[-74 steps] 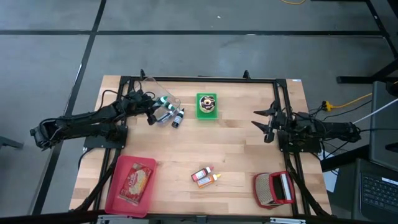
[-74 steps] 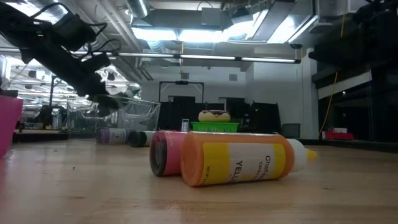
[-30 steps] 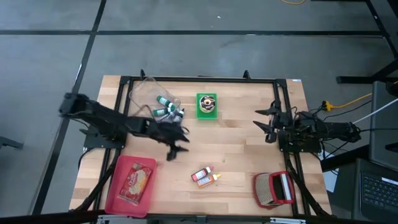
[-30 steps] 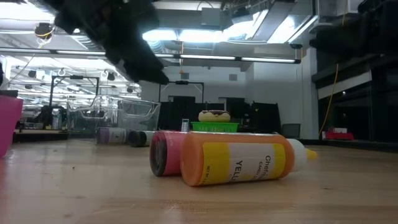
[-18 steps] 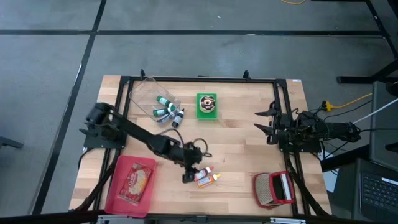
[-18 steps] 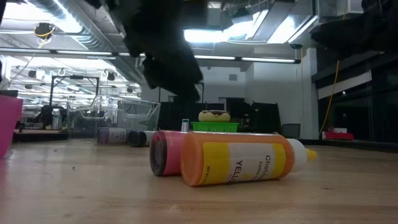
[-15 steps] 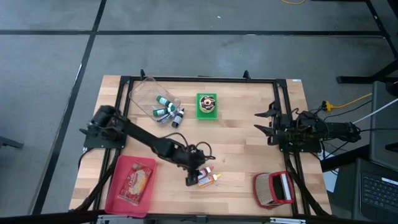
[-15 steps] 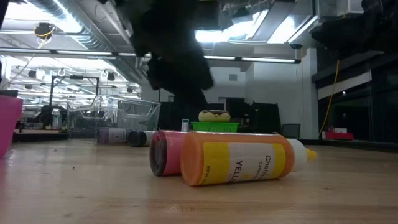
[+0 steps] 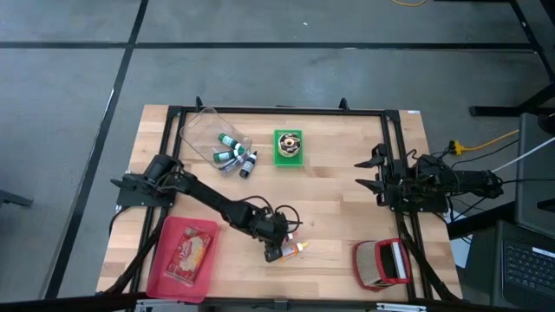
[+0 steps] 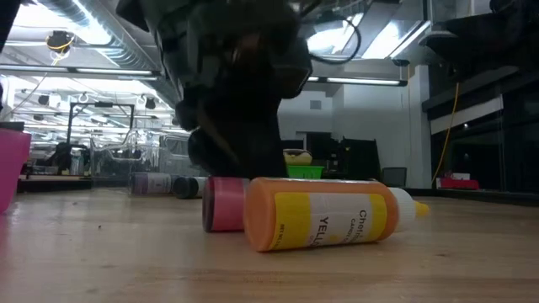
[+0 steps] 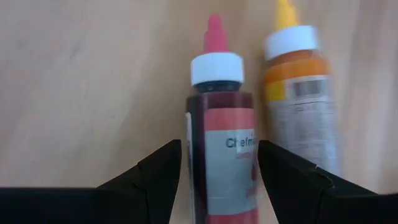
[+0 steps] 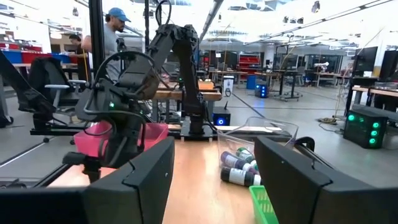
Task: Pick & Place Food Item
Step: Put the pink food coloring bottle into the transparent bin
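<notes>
Two squeeze bottles lie side by side on the wooden table near its front middle: a red one (image 11: 221,143) and a yellow-orange one (image 11: 301,106), also seen in the low view as the red bottle (image 10: 221,215) and the yellow-orange bottle (image 10: 324,215). My left gripper (image 9: 276,250) is open, slanting down over the red bottle. Its two fingers stand on either side of the bottle's body (image 11: 217,186), and no touch shows. My right gripper (image 9: 368,173) waits open at the table's right side, holding nothing.
A clear bin (image 9: 212,139) with small bottles and a green basket (image 9: 289,146) holding a doughnut stand at the back. A pink tray (image 9: 183,256) with a packet lies front left, a red basket (image 9: 381,263) front right. A person (image 12: 114,28) stands beyond the table.
My left gripper has swung from beside the clear bin toward the table's near edge and right, sunk, and tipped more steeply down. It now stands over the red bottle, opened wider. The bottles lie where they were.
</notes>
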